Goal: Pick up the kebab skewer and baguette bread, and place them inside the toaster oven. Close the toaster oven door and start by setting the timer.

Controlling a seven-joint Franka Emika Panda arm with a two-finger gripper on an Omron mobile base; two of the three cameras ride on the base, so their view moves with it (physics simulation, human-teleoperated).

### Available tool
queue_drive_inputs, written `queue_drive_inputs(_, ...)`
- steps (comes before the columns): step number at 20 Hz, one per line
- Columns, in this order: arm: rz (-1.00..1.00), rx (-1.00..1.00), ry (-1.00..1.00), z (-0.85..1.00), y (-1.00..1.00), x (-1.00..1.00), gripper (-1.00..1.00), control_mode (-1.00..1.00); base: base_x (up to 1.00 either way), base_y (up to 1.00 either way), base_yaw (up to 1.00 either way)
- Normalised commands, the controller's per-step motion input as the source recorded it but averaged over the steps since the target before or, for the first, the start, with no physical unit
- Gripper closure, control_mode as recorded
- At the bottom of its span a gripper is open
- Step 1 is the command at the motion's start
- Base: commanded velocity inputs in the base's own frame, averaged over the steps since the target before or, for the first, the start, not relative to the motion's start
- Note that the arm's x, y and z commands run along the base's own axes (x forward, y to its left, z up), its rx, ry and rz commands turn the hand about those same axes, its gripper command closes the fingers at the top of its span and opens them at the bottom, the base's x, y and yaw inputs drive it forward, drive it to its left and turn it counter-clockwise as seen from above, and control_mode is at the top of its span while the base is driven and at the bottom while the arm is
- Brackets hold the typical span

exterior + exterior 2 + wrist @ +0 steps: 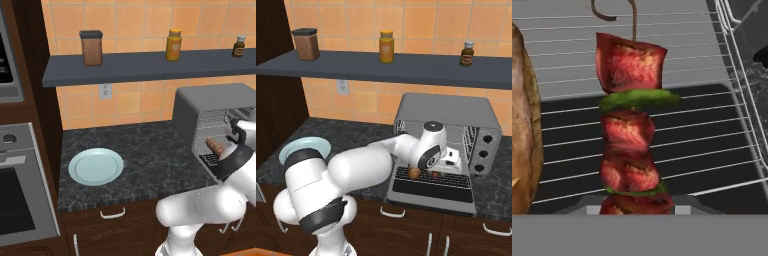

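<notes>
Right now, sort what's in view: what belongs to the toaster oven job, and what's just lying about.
Job:
- kebab skewer
- baguette bread, beside the skewer
- toaster oven, door down
- hand at the oven mouth

Lying about:
- plate
- three shelf jars
- wall oven

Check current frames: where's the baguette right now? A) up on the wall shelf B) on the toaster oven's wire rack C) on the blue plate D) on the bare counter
B: the baguette lies on the wire rack inside the open toaster oven, beside the kebab skewer; the blue plate holds nothing.
</notes>
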Motion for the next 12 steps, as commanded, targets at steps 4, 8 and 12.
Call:
queue_drive_inputs(4, 0.0, 0.0, -0.02, -0.3, 0.0, 0.29, 1.0, -1.0, 0.0, 0.0, 0.0)
queue_drive_inputs(8, 0.0, 0.0, 0.0, -0.25, 0.0, 0.24, 1.0, -1.0, 0.0, 0.0, 0.0)
queue_drive_inputs(12, 0.0, 0.0, 0.0, -0.28, -0.13, 0.04, 1.0, -1.0, 0.0, 0.0, 0.0)
